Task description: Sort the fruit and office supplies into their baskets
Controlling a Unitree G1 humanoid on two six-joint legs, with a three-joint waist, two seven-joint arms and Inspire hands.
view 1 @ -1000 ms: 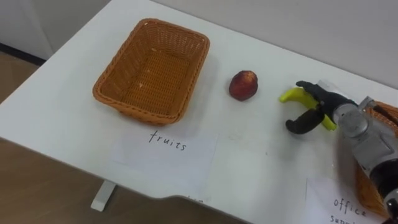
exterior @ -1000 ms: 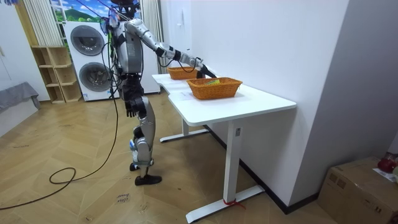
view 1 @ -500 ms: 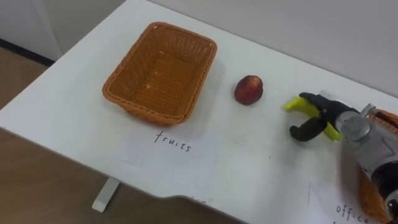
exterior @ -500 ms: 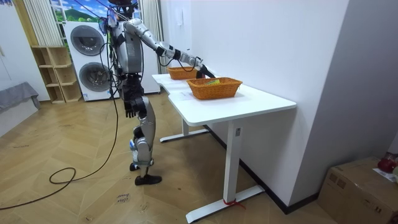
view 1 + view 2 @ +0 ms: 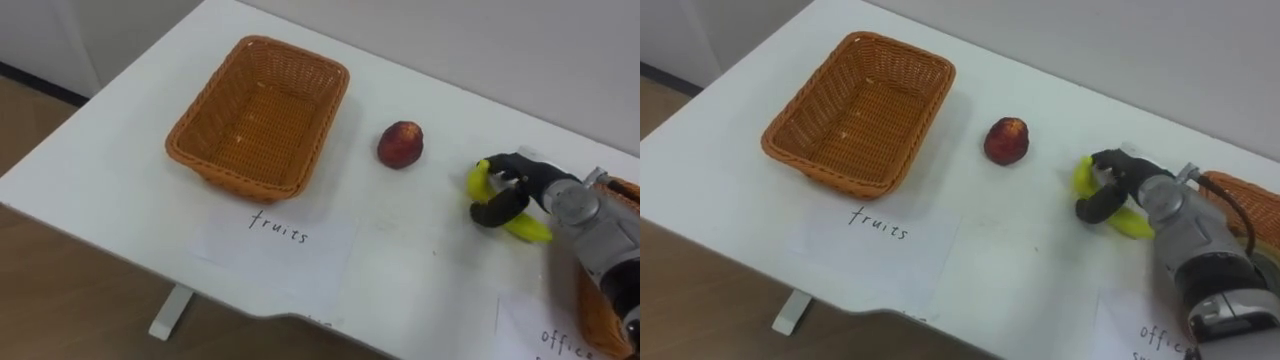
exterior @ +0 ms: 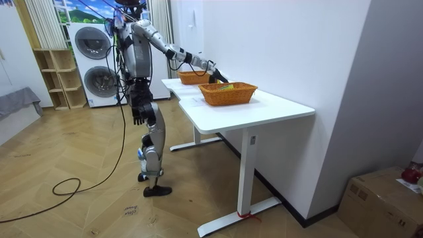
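Now clamps right hand [image 5: 525, 172] onto banana [image 5: 527, 229], open a moment ago; leaves bare table [image 5: 400, 230] past peach [image 5: 400, 145] to fruit basket [image 5: 245, 183].

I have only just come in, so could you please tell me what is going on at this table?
The robot is sorting fruit. Its right hand is curled round a banana lying on the white table, beside the office supplies basket. A red fruit lies between it and the fruit basket, which holds nothing yet. Its left hand hangs by its side.
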